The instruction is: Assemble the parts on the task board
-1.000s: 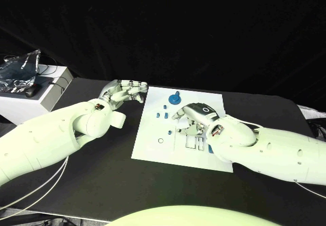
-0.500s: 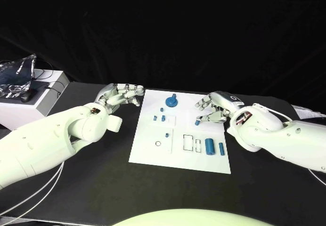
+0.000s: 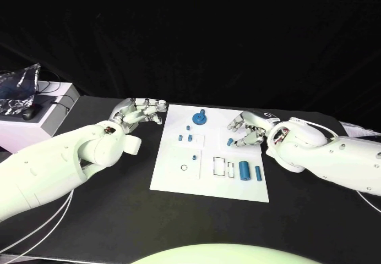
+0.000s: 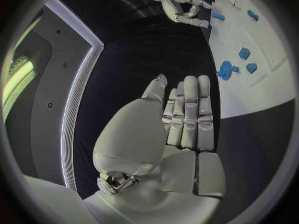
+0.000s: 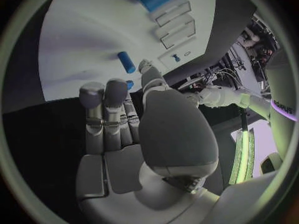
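The white task board (image 3: 208,186) lies mid-table. On it are a round blue knobbed part (image 3: 201,116) at the far end, a few small blue pieces (image 3: 186,137), two blue cylinders (image 3: 251,171) near the right edge, and a short blue peg (image 3: 230,142). My right hand (image 3: 248,129) hovers at the board's right edge with its fingertips just beside the peg (image 5: 126,62), apart from it and holding nothing. My left hand (image 3: 141,113) stays off the board's far left corner, with its fingers (image 4: 187,109) straight and together, and holds nothing.
Outlined slots (image 3: 224,166) sit left of the cylinders. A white box (image 3: 32,124) with a crumpled clear bag (image 3: 22,82) on it stands at the table's far left. Black table (image 3: 119,209) surrounds the board.
The right hand has drawn back from the board's middle to its right edge, and the short peg now lies uncovered by its fingertips. The left hand has barely moved. The camera shifted.
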Tool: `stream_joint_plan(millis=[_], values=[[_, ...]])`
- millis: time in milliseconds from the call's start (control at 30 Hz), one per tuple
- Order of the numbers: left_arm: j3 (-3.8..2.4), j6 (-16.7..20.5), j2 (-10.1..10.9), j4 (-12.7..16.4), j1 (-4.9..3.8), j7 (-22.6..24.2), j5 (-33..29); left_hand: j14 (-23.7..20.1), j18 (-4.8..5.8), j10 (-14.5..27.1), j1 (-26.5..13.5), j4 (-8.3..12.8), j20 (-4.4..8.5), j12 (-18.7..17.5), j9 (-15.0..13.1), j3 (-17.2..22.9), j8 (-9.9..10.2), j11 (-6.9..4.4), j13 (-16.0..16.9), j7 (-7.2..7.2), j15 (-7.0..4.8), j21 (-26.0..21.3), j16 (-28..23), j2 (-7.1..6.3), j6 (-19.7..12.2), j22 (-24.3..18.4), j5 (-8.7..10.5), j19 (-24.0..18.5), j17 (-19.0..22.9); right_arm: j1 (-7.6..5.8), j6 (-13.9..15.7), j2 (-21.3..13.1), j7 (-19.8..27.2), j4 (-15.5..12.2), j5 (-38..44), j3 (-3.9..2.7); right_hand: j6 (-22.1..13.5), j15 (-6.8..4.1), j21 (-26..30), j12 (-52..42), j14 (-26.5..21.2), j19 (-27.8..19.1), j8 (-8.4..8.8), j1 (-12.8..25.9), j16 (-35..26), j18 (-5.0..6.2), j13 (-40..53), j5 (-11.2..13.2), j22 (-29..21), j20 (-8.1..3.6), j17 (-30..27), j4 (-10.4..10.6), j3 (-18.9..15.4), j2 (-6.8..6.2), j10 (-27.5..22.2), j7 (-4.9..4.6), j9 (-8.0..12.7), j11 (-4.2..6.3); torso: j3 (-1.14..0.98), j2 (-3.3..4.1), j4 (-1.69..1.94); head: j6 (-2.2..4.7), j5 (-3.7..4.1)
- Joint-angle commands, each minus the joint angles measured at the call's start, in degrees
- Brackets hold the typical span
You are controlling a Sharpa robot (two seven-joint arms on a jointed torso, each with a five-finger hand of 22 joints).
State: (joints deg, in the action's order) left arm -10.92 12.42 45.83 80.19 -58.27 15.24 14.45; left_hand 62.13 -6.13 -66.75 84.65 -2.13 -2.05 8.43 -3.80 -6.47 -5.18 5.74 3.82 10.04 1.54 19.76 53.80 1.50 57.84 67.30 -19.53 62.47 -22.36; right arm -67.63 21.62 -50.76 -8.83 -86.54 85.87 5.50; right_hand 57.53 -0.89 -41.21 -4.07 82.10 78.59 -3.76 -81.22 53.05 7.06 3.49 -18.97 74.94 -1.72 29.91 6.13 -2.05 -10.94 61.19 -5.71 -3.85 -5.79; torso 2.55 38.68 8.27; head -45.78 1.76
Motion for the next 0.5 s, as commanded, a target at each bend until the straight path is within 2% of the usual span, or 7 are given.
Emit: stream_joint_plan(millis=[33,167,200,233,300,433,500], values=[[-0.06,-1.03,-0.17,0.02,0.07,0.47,0.12,0.05,-0.75,0.2,-0.18,-0.1,0.02,0.21,-0.05,-0.4,-0.29,0.0,-0.07,-0.03,0.2,-0.19,-0.12,0.11,-0.24,0.09,0.16,0.24,0.05,-0.01,-4.22,0.55,0.07,0.56,2.44,0.01,1.14,-0.05,-0.47,-0.33,-0.03,0.29,0.17,-0.22,0.27,0.24,-0.07,0.33,4.2,0.03,0.11,-1.34,0.88,1.2,1.04,-0.15,-0.06,0.46,0.14,-0.02,0.02,-0.01,0.11],[-0.06,-1.07,-0.21,-0.01,0.08,0.46,0.12,0.05,-0.75,0.2,-0.18,-0.1,0.02,0.21,-0.05,-0.4,-0.29,0.0,-0.07,-0.03,0.2,-0.19,-0.12,0.11,-0.24,0.09,0.16,0.24,0.05,-0.01,-5.15,1.1,-0.18,0.97,2.8,0.06,2.2,-0.23,-1.21,0.0,-0.01,0.41,0.17,0.23,0.38,0.06,-0.06,0.63,4.33,-0.13,0.2,-3.89,2.13,2.78,2.67,-0.39,-0.04,0.76,0.16,-0.05,0.0,-0.05,0.1],[-0.06,-1.07,-0.22,-0.02,0.09,0.45,0.12,0.05,-0.75,0.2,-0.18,-0.1,0.02,0.21,-0.05,-0.4,-0.29,0.0,-0.07,-0.03,0.2,-0.19,-0.12,0.11,-0.24,0.09,0.16,0.24,0.05,-0.01,-5.36,1.19,-0.22,1.0,2.87,0.07,2.64,-0.33,-1.54,-0.02,0.04,0.48,0.14,-0.14,0.45,0.01,-0.07,1.81,4.41,-0.17,0.23,-4.28,3.03,3.44,3.31,-0.42,-0.06,0.9,0.17,-0.05,0.0,-0.05,0.09],[-0.06,-1.06,-0.22,-0.03,0.09,0.45,0.12,0.05,-0.75,0.2,-0.18,-0.1,0.02,0.21,-0.05,-0.4,-0.29,0.0,-0.07,-0.03,0.2,-0.19,-0.12,0.11,-0.24,0.09,0.16,0.24,0.05,-0.01,-5.52,1.26,-0.23,1.01,2.91,0.08,2.93,-0.4,-1.97,0.35,0.03,0.57,0.21,0.3,0.59,-0.08,-0.12,2.17,4.49,-0.25,0.3,-4.83,4.26,3.41,3.87,-0.49,0.01,0.96,0.16,-0.04,-0.02,-0.06,0.09],[-0.06,-1.05,-0.22,-0.05,0.09,0.43,0.12,0.05,-0.75,0.2,-0.18,-0.1,0.02,0.21,-0.05,-0.4,-0.29,0.0,-0.07,-0.03,0.2,-0.19,-0.12,0.11,-0.24,0.09,0.16,0.24,0.05,0.0,-5.81,1.41,-0.23,0.97,3.01,0.1,4.03,-0.54,-2.61,0.38,0.04,0.63,0.15,0.63,0.77,-0.2,-0.1,2.01,4.6,-0.36,0.39,-5.48,6.09,4.02,5.1,-0.56,-0.05,1.21,0.15,-0.05,-0.05,-0.06,0.11],[-0.06,-1.03,-0.23,-0.06,0.1,0.39,0.12,0.05,-0.75,0.2,-0.18,-0.1,0.02,0.21,-0.05,-0.4,-0.29,0.0,-0.07,-0.03,0.2,-0.19,-0.12,0.11,-0.24,0.09,0.16,0.24,0.05,0.04,-6.61,1.72,-0.41,0.91,3.58,0.13,6.76,-1.54,-3.94,0.61,0.1,0.66,0.22,2.03,1.04,-0.71,-0.15,1.75,4.79,-1.02,0.48,-6.55,11.49,4.08,6.51,-0.17,0.02,1.95,0.12,-0.05,0.0,-0.06,0.23],[-0.06,-1.02,-0.22,-0.06,0.1,0.37,0.12,0.05,-0.75,0.2,-0.18,-0.1,0.02,0.21,-0.05,-0.4,-0.29,0.0,-0.07,-0.03,0.2,-0.19,-0.12,0.11,-0.24,0.09,0.16,0.24,0.05,0.05,-6.88,1.8,-0.69,0.94,4.05,0.13,7.48,-1.69,-4.48,0.67,0.12,0.68,0.27,2.74,1.14,-0.95,-0.12,1.51,4.86,-1.35,0.53,-7.06,13.65,3.79,7.0,-0.09,0.03,2.06,0.1,-0.05,0.0,-0.07,0.25]])
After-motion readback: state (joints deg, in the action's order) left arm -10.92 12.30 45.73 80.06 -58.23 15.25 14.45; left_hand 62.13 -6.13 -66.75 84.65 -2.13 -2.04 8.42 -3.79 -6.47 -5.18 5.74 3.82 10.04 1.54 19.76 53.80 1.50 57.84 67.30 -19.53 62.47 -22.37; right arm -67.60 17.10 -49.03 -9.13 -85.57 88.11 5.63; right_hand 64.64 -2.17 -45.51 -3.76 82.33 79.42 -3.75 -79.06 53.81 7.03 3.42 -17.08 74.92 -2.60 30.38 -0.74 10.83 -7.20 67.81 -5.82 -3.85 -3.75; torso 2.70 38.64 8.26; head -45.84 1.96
